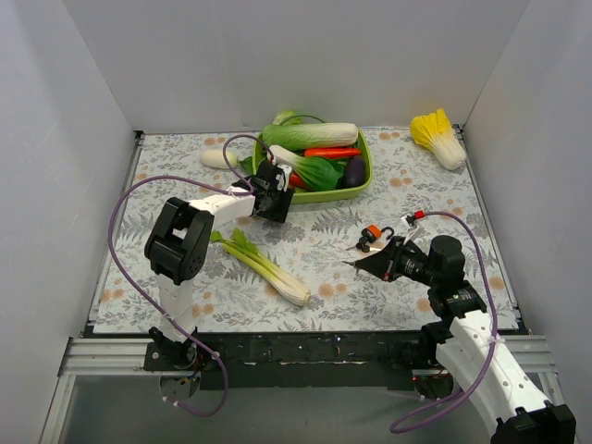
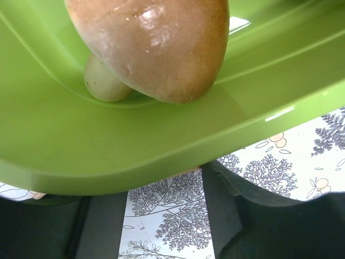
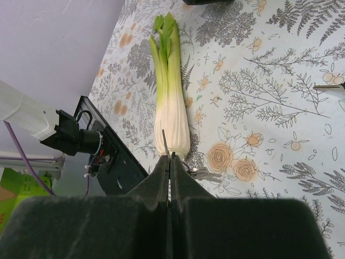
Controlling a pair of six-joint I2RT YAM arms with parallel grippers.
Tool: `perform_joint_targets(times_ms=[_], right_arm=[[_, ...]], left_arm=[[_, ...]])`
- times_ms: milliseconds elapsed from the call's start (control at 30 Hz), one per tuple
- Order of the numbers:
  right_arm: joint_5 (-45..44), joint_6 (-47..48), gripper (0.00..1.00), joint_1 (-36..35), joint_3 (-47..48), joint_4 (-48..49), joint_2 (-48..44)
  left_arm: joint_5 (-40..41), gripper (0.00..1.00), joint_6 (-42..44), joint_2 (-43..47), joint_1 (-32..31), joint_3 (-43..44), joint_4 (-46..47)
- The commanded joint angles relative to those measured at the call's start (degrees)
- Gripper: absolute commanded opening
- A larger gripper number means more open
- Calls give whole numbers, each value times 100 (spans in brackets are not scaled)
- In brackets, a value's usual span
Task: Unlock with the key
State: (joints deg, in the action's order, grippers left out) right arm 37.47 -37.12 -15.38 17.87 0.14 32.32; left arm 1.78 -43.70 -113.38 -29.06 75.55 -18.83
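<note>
- The table [image 1: 314, 277] carries a matte cloth printed with grey ferns and orange blossoms.
- The left arm, white with black joints, bends at the elbow and reaches forward to the near left corner of the tray. The left gripper [image 1: 274, 202] sits at the rim.
- The right arm rises from the near right corner and lies low, its wrist turned left toward the table's middle.
- The green tray [image 2: 161, 145] is glossy smooth plastic with a rounded lip. In it lies a mushroom [image 2: 156, 43] with a shiny brown cap and a pale stub of a stem.
- A celery stalk [image 3: 170, 102], ribbed white at the base and leafy green at the tip, lies on the cloth between the arms.
- In the left wrist view, the dark left fingers [image 2: 232, 216] stand apart below the tray's lip. Cloth shows between them and something brown, mostly hidden by the lip, is held.
- The right gripper [image 3: 170, 159] has its black padded fingers pressed flat together.
- A small red padlock [image 1: 373, 231] lies just beyond the right gripper, apart from it.
- The key [image 3: 164, 144] is pinched in the seam of the right fingers. Its thin dark blade pokes out past the tips toward the celery's base, above the cloth.
- A silvery ring [image 3: 197, 174] shows just beside those tips.
</note>
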Motion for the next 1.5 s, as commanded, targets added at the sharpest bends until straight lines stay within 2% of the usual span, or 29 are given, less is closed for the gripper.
perform_joint_targets(times_ms=[0, 33, 67, 100, 167, 200, 367, 533, 633, 800, 967, 1233, 1467], right_arm=[[-12, 65, 1, 26, -3, 153, -85], [-73, 91, 1, 26, 6, 127, -94], [-117, 135, 1, 26, 24, 74, -103], [-178, 248, 1, 17, 93, -5, -146], [-380, 416, 1, 35, 181, -321, -182], [-451, 486, 1, 26, 295, -426, -217], [-697, 768, 1, 17, 489, -823, -348], [-829, 663, 1, -18, 428, -665, -463], [-978, 479, 1, -97, 428, -481, -524], [-1277, 48, 1, -369, 437, -85, -472], [-1997, -181, 1, -1150, 507, 144, -113], [-3245, -638, 1, -2582, 726, 706, 696], [-3659, -928, 1, -2945, 806, 1119, 1250]], left_arm=[[130, 33, 46, -123, 23, -31, 20], [95, 29, 3, -97, 23, -58, 2], [51, 18, -24, -70, 14, -66, -7], [-80, 12, -59, -35, 14, -93, -33], [-169, 3, -182, 175, -29, -233, -24], [-474, 0, -226, 263, -38, -294, -33], [-1766, 0, -455, 1324, -47, -1118, 379], [-3557, 0, -587, 2231, -82, -1938, 1195], [-4149, 0, -666, 2636, -152, -2289, 1530], [-4458, 0, -736, 2962, -311, -2606, 1812], [-4459, 0, -762, 3182, -408, -2800, 2138], [-3836, 0, -675, 3340, -644, -2976, 2287], [-3386, 0, -639, 3507, -803, -3064, 2322]])
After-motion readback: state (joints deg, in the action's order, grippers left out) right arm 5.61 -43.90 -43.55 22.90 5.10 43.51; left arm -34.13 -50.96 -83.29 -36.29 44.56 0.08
